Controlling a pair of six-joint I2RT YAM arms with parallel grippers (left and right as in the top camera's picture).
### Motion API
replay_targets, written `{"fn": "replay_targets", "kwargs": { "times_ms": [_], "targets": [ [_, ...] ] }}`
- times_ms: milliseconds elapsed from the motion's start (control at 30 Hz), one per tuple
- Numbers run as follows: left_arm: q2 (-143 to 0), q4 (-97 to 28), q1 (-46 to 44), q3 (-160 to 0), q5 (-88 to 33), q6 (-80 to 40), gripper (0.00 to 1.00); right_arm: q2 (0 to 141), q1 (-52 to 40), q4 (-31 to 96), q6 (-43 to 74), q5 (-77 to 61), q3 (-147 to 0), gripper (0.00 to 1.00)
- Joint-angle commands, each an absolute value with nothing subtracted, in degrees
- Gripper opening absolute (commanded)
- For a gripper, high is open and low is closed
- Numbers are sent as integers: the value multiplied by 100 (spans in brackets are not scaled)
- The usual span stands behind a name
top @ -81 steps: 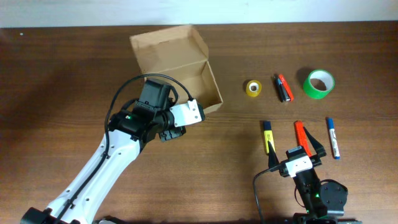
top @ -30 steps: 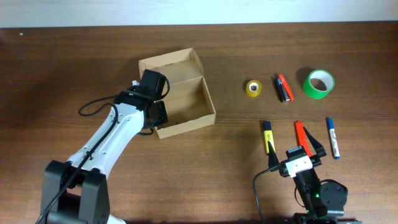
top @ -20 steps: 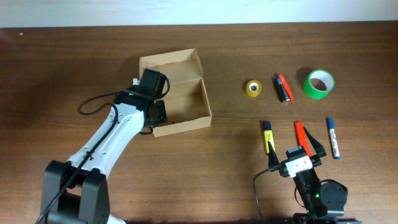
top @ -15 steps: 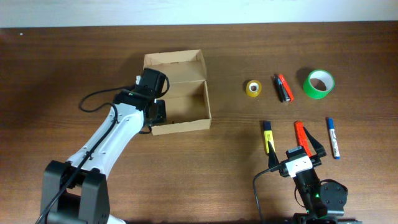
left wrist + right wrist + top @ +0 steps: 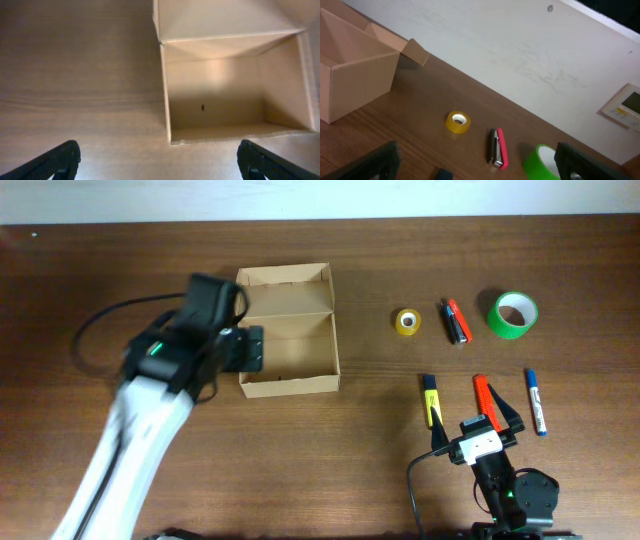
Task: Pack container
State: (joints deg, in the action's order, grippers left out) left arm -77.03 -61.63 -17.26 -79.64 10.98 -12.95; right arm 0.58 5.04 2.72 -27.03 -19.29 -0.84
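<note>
The container [image 5: 288,340] is an open brown cardboard box at the table's centre left, its flap lid laid back on the far side. In the left wrist view the container [image 5: 220,107] shows a bare inside. My left gripper [image 5: 254,350] hovers open at the box's left wall, touching nothing. Seen from its own camera, the left gripper [image 5: 160,162] holds its fingertips wide, with the box's near corner ahead of them. My right gripper [image 5: 479,427] rests open at the front right, just short of an orange box cutter.
A yellow tape roll [image 5: 407,322], a red and black stapler [image 5: 455,321] and a green tape roll [image 5: 512,314] lie right of the box. A yellow marker [image 5: 432,400] and a blue marker [image 5: 536,400] flank the orange box cutter.
My left gripper turned the box square to the table while shut on its left wall, then opened and drew back leftward and up. The right arm stayed still.
</note>
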Motion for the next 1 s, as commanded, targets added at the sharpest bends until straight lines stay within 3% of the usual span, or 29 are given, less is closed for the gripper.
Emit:
{"fn": "replay_targets", "kwargs": {
  "times_ms": [0, 200, 700, 800, 867, 967],
  "targets": [
    [-6919, -6600, -1708, -8003, 1063, -829, 100, 14, 489, 274, -2676, -1879, -30, 99],
    [-5247, -8016, -1708, -8003, 515, -143, 100, 14, 489, 274, -2676, -1879, -30, 99],
    [-5205, -8128, -1708, -8003, 519, -123, 100, 14, 489, 222, -2679, -1872, -30, 99],
    [-5203, -8128, -1708, -8003, 517, -123, 100, 14, 484, 143, -2530, -2777, -30, 99],
    [-5205, -8128, -1708, -8003, 519, -123, 100, 14, 486, 60, -941, -2989, -32, 99],
    [-5205, -8128, -1708, -8003, 517, -123, 100, 14, 489, 130, 3015, -2355, -32, 99]
  ]
}}
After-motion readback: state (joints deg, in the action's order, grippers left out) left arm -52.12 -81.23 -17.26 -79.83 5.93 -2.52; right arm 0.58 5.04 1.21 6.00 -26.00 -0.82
